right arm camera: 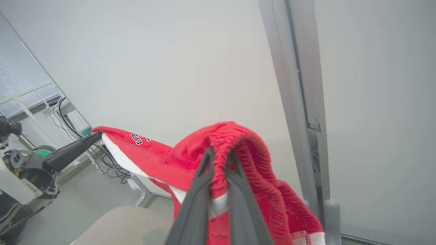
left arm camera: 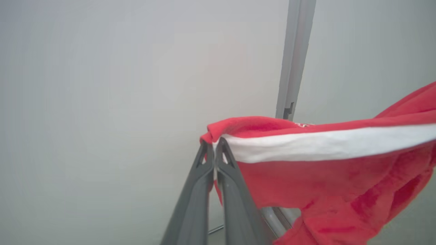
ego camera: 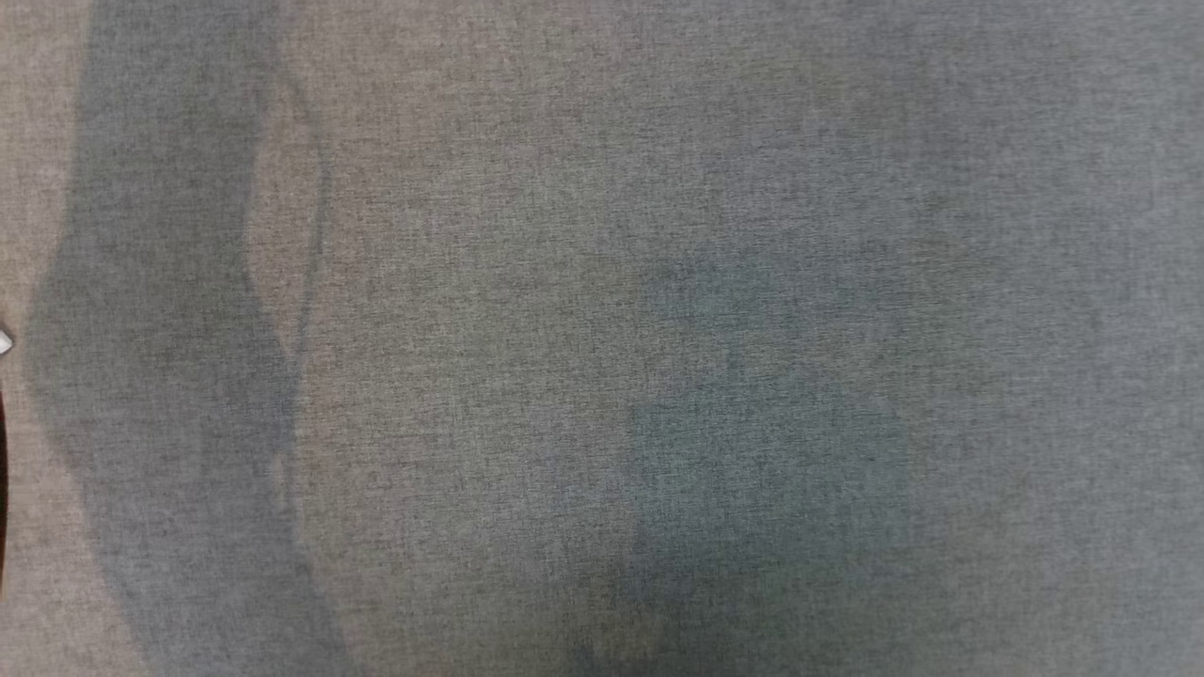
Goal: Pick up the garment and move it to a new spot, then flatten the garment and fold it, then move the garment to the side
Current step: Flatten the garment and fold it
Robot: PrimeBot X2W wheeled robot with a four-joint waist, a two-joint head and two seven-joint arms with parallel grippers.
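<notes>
The garment [left arm camera: 323, 177] is red fleece with a white stripe, and it hangs in the air, stretched between both grippers. My left gripper [left arm camera: 214, 143] is shut on one corner of it, at the end of the white stripe. My right gripper [right arm camera: 219, 154] is shut on the gathered, ribbed red edge of the garment [right arm camera: 153, 160]. The right wrist view also has the left gripper [right arm camera: 95, 136] at the far left, pinching the other end near some black-and-white lettering. In the head view, soft shadows lie across the grey cloth tabletop [ego camera: 602, 338].
A grey metal post [right arm camera: 299, 85] stands against the pale wall behind the garment, and it appears too in the left wrist view [left arm camera: 294, 58]. A corner of the cloth-covered table [right arm camera: 126, 224] lies below. Cables and equipment [right arm camera: 30, 177] sit on the floor at the left.
</notes>
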